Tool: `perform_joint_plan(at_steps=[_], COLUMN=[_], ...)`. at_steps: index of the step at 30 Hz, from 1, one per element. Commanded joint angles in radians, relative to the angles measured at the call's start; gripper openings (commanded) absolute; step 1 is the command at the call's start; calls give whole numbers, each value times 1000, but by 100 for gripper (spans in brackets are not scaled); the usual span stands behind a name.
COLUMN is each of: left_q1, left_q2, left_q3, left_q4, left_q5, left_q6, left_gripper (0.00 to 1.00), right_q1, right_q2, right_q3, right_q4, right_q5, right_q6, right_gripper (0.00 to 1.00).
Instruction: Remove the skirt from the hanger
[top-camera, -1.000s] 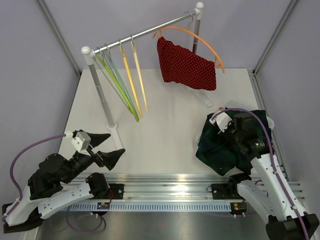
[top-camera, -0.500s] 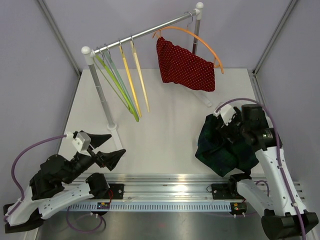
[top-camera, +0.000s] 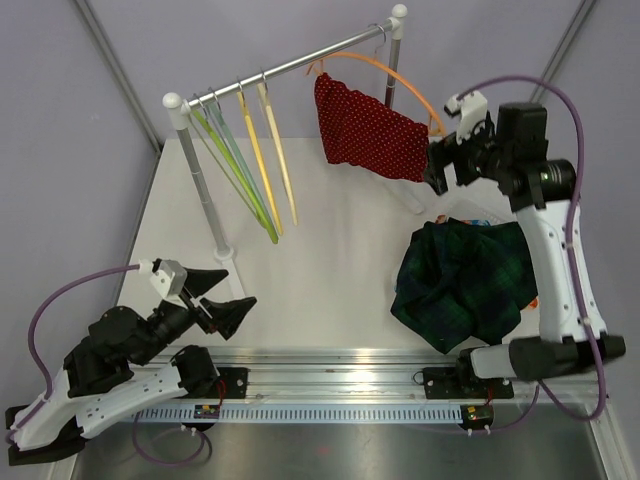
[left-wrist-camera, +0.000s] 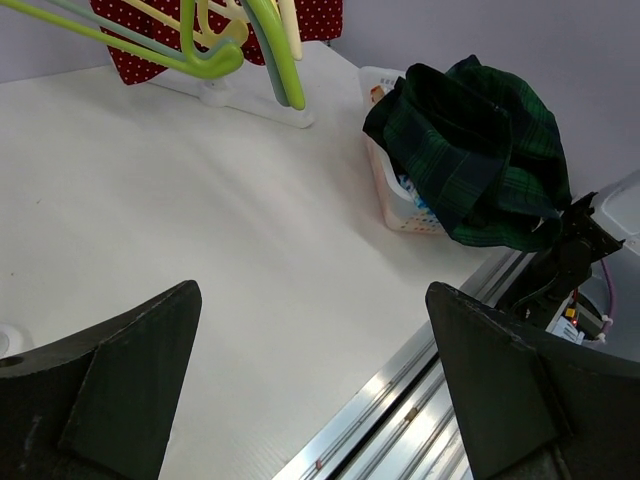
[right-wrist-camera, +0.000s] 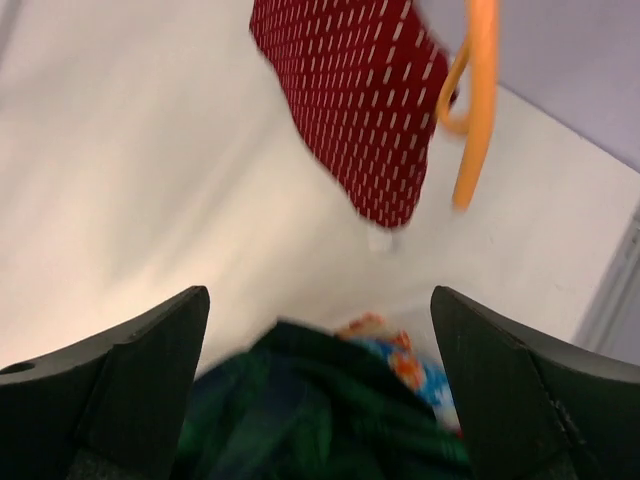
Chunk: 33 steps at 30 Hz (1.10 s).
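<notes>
From above, shows red skirt draped on orange hanger at far rail, right tool wide beside it, left tool wide at near left. From left wrist alone, reveals white basket under green plaid cloth. From right wrist, blurred, frames skirt beyond spread fingers.

We noted a white table, matt and flat. An aluminium rail ran along its near edge. A clothes rack stood directly on the surface. Its left post rose from a white foot toward the near left. The right post's long white foot lay toward the far right. On the right side, near the rail, a white basket sat on the table. A dark green plaid cloth was heaped over it, hiding most of the rim from above. We could not tell whether the cloth's hem touched the table.
</notes>
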Motion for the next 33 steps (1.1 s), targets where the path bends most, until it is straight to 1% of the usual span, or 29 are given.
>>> perform_joint_plan(at_steps=[1,2,3,4,5,6,8,11,12,13,15,16,18,22,23,25,26,27,28,30,31,33], left_q1=[2,3,2,3,2,2,3,2,3,3,2,2,2,2,2,3,2,3,2,3,2,2], left_q2=[12,13,12,12,10,9,4,6,6,7,9,7,6,-3,-3,-3,-3,-2,1,6,6,6], left_q3=[-4,-5,-5,-7,-9,-12,-18,-22,-22,-21,-18,-18,-22,-33,-36,-42,-42,-42,-44,-48,-50,-58], left_q4=[64,63,61,57,57,57,57,55,55,54,54,54,51,51,54,61,63,69,69,74,75,83], left_q5=[-29,-35,-37,-38,-41,-40,-43,-43,-43,-43,-44,-44,-46,-46,-46,-43,-40,-38,-37,-34,-31,-30], left_q6=[-50,-56,-62,-73,-78,-81,-85,-76,-75,-70,-69,-69,-70,-72,-70,-66,-66,-62,-61,-53,-50,-43], left_gripper=[99,99,99,99,99,99,99,99,99,99,99,99,99,99,99,99,99,99,99,99,99,99], right_q1=[-20,-20,-20,-20,-20,-20,-23,-25,-25,-25,-25,-25,-25,-25,-26,-26,-26,-25,-26,-26,-26,-26], right_q2=[156,194,272,309,341,396,440,519,539,559,619,640,680,694,696,704,710,710,710,694,687,656], right_q3=[228,286,394,443,484,554,614,651,668,688,759,783,828,824,823,828,836,842,843,840,834,822], right_q4=[170,165,162,161,159,158,158,162,150,133,89,70,50,57,55,38,34,30,36,64,78,128], right_q5=[-148,-159,-144,-94,-93,-55,-52,-120,-142,-168,-226,-242,-271,-288,-305,-338,-345,-343,-345,-337,-343,-352], right_q6=[258,260,259,242,230,190,167,125,110,96,79,66,59,46,43,29,30,32,33,47,53,82], right_gripper=[99,99,100,100,99,99,99,96,94,87,80,72,68,63,58,45,28,19,13,3,0,0])
